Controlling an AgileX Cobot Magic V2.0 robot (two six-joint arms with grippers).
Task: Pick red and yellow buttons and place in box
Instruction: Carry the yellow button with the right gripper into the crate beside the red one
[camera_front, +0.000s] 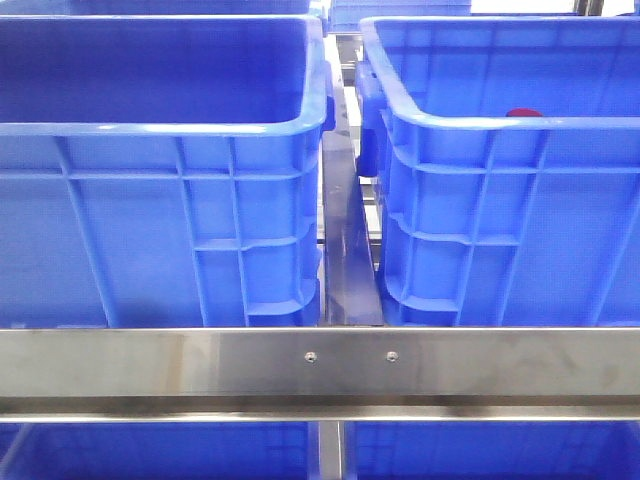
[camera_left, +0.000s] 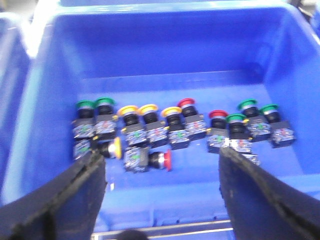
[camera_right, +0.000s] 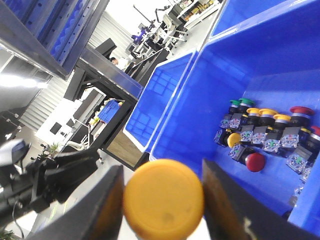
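Note:
My right gripper (camera_right: 162, 171) is shut on an orange-yellow button (camera_right: 164, 201), whose round cap fills the gap between the dark fingers. It hangs beside the blue crate (camera_right: 200, 105) that holds several push buttons with red, yellow and green caps. One red button (camera_right: 255, 161) lies loose there. My left gripper (camera_left: 161, 165) stands open and empty above that crate's buttons, over a red button (camera_left: 150, 159) lying on its side. The box (camera_front: 150, 190), a like blue crate, stands at the left in the front view. Neither gripper shows in that view.
The right crate (camera_front: 510, 210) shows a red cap (camera_front: 523, 112) just over its near rim. A steel rail (camera_front: 320, 365) runs across in front of both crates, with a narrow gap (camera_front: 345, 230) between them. Dark frames and shelving stand in the right wrist view's background.

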